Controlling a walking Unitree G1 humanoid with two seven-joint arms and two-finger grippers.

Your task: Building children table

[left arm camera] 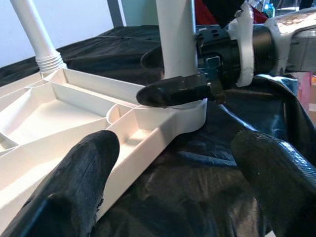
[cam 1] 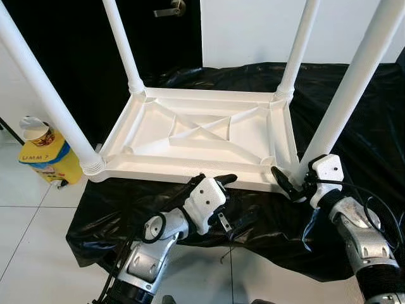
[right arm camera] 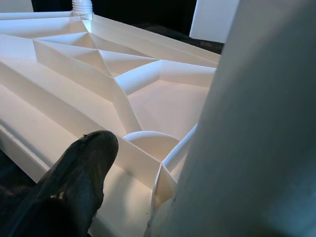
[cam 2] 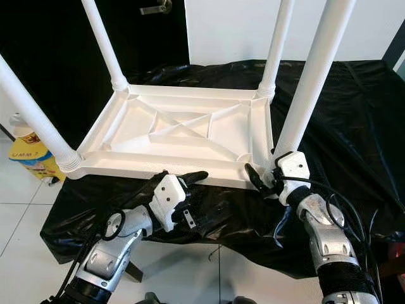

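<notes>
right gripper (cam 1: 292,183): fingers open around base of near-right table leg (cam 1: 354,82)
left gripper (cam 1: 221,190): wide open, empty, against tabletop (cam 1: 196,136) near rim

A black plastic sheet (cam 1: 354,120) covers the work surface across the middle and right of the frame. On it, at centre, lies an upside-down white children's table (cam 1: 202,136), ribbed underside up, four legs rising out of frame.

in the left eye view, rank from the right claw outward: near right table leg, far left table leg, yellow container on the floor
1. Near right table leg: right claw is open around its base.
2. Far left table leg: across the upturned tabletop, at the far left corner.
3. Yellow container: on the floor, beyond the table's left edge.
</notes>
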